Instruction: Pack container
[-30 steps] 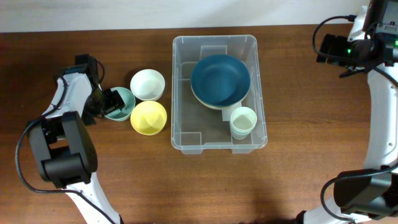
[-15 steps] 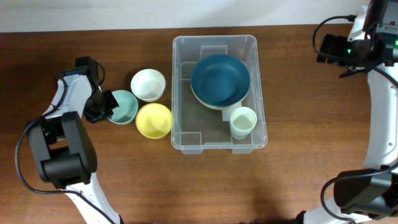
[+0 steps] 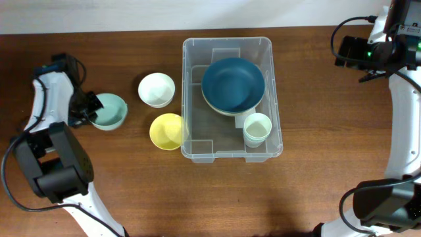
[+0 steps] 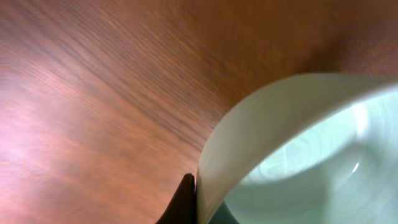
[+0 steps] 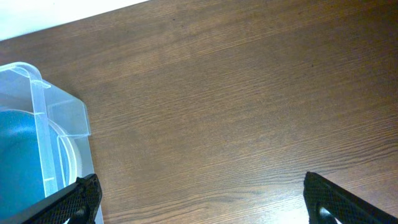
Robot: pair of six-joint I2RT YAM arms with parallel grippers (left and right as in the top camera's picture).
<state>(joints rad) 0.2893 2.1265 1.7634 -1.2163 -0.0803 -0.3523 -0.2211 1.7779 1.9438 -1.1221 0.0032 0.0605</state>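
Note:
The container (image 3: 227, 41), a large clear plastic bin, stands mid-table. Inside it a dark blue bowl (image 3: 233, 84) rests on a paler bowl, with a pale green cup (image 3: 257, 128) nearer the front. Left of the bin are a white bowl (image 3: 156, 89) and a yellow bowl (image 3: 166, 131), the yellow one against the bin's left wall. My left gripper (image 3: 88, 109) is shut on the rim of a mint bowl (image 3: 110, 110) at the far left. The left wrist view shows that rim (image 4: 249, 137) pinched at my left gripper (image 4: 199, 208). My right gripper (image 5: 202, 205) is open over bare table, right of the bin's corner (image 5: 37, 118).
The table's back edge meets a white wall (image 3: 131, 13) behind the bin. The right arm (image 3: 395, 85) stands along the right side. Bare wood lies in front of the bin and at the far right.
My left gripper closed on the mint bowl's rim and drew it left, away from the white and yellow bowls. The yellow bowl shifted slightly toward the bin. The right arm stayed still.

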